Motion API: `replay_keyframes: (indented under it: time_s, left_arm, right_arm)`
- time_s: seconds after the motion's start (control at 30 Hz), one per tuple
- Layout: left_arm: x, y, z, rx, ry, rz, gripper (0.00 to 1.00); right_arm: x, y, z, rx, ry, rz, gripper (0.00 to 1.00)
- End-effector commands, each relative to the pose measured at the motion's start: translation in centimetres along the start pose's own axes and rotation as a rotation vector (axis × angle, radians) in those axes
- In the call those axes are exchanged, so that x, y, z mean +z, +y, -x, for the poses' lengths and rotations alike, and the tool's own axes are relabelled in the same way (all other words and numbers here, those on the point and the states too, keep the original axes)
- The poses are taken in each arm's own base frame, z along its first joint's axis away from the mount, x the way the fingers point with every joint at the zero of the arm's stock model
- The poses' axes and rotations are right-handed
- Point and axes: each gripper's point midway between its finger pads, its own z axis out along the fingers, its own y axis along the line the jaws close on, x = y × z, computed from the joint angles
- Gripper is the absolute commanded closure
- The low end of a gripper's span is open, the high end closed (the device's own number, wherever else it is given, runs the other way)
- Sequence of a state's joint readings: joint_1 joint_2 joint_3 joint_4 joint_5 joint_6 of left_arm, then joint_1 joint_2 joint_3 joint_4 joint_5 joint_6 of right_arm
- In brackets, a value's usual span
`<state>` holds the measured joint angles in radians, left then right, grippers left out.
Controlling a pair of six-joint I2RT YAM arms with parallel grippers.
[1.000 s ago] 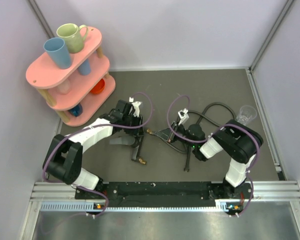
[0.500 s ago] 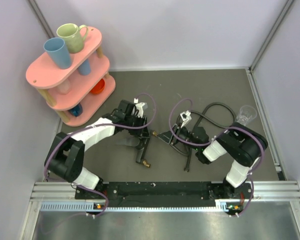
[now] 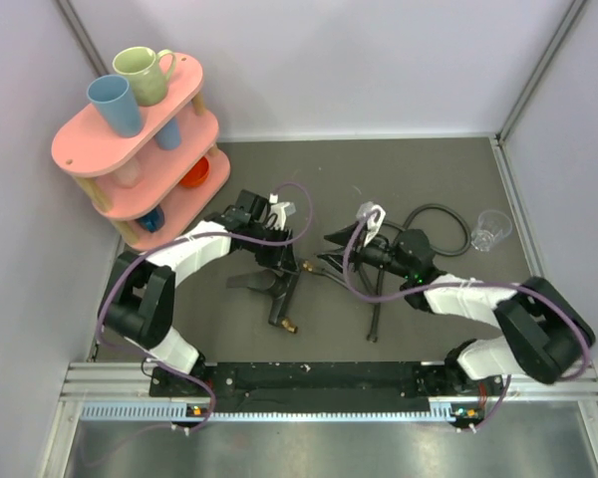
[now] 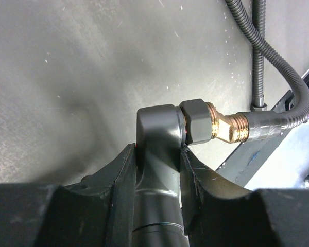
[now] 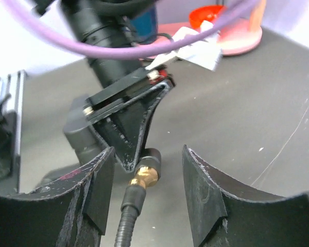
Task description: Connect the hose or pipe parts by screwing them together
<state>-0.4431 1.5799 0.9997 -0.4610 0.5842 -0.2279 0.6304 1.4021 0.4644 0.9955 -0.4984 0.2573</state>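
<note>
from above, the left hand [image 3: 276, 277] sits near the middle of the dark bench [image 3: 379, 169], closed on the forked fitting [image 3: 282, 299], whose free leg points towards the arm bases. the right hand [image 3: 329, 261] is just beside it, its tips pointing left at the fitting. the hose [image 3: 434, 211] loops away behind the right hand and lies on the bench. a pink shelf [image 3: 90, 149] with a blue cup [image 3: 115, 105] and a green mug [image 3: 145, 72] on top stands at the far left, and a clear cup [image 3: 490, 229] stands at the far right, well apart from the work. from the left wrist, the left hand [image 4: 158, 154] has both fingers [image 4: 121, 170] pressed tight on the grey body of the forked fitting [image 4: 157, 123]. a brass end [image 4: 224, 127] juts out to the right and meets the collar of the hose [image 4: 293, 87], which curves up and away. from the right wrist, the right hand [image 5: 147, 154] stands about half open, its fingers [image 5: 206, 195] on either side of the hose [image 5: 126, 224] and apart from it. the brass end [image 5: 144, 176] is just ahead, right under the left hand [image 5: 126, 128].
</note>
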Motion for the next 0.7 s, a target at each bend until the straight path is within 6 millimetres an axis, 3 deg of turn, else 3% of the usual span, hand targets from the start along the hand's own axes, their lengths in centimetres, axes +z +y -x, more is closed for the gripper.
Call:
replay_keyframes:
  time_s: [0.0, 0.03, 0.07, 0.17, 0.23, 0.33, 0.4, 0.67]
  left_arm:
    - [-1.3, -1.8, 0.2, -0.007, 0.051, -0.091, 1.00]
    - [-1.3, -1.7, 0.2, -0.007, 0.059, -0.097, 1.00]
    - [-1.4, -1.9, -0.1, -0.002, 0.075, -0.113, 1.00]
    - [-1.5, -2.1, 0.1, 0.002, 0.094, -0.130, 1.00]
    - [-1.5, -2.1, -0.1, 0.000, 0.114, -0.134, 1.00]
    - [-1.5, -1.9, -0.1, 0.001, 0.132, -0.125, 1.00]
    - [-1.4, -1.6, -0.1, 0.000, 0.134, -0.116, 1.00]
    - [-1.2, -1.4, -0.3, -0.007, 0.147, -0.118, 1.00]
  right_arm:
    - [-1.0, 3.0, 0.4, -0.530, 0.056, 0.179, 0.46]
    - [-1.2, 3.3, 0.1, -0.689, 0.059, 0.205, 0.46]
    - [-1.6, 4.3, -0.5, -0.743, 0.078, 0.243, 0.46]
    - [-2.0, 4.7, -2.0, -0.948, 0.105, 0.287, 0.46]
    - [-2.0, 3.8, -2.4, -1.039, 0.143, 0.259, 0.46]
    - [-1.8, 3.9, -2.9, -1.110, 0.182, 0.284, 0.46]
    - [-2.1, 3.6, -4.9, -1.122, 0.287, 0.312, 0.46]
    - [-1.0, 3.2, -5.9, -1.176, 0.348, 0.315, 0.48]
